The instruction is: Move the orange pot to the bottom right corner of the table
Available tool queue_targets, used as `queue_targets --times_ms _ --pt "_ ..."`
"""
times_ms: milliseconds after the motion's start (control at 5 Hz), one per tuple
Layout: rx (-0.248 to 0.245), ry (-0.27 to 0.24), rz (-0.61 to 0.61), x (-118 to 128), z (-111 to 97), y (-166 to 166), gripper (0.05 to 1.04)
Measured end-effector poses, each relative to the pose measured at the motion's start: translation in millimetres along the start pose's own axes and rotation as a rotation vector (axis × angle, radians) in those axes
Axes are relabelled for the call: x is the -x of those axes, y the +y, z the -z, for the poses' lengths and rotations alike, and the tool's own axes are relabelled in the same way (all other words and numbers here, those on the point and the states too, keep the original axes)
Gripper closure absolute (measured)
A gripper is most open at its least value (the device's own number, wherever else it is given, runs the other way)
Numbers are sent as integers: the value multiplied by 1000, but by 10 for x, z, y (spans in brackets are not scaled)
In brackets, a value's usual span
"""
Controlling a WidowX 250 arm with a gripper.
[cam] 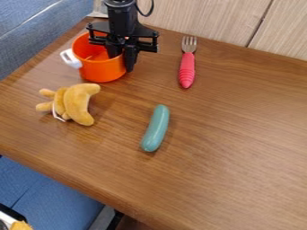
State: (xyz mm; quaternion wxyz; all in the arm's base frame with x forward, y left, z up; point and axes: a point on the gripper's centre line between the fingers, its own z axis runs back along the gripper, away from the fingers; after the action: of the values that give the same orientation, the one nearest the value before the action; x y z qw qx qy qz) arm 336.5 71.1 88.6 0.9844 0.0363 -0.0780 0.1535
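A pink-handled fork [187, 67] — plush toy [73, 103], teal sausage-like object [156, 128].

The robot is matte black, with a rounded upper section, angular bracket plates and 1 thin looping cable.

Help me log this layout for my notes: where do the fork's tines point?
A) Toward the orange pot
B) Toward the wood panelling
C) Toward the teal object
B: the fork lies with its tines nearest the wood panelling and its handle end nearest the teal object.
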Motion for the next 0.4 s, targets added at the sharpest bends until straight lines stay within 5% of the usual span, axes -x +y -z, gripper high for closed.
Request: queue_targets --times_ms 400 --pt "-31 23 -24 40 -20 46 1010"
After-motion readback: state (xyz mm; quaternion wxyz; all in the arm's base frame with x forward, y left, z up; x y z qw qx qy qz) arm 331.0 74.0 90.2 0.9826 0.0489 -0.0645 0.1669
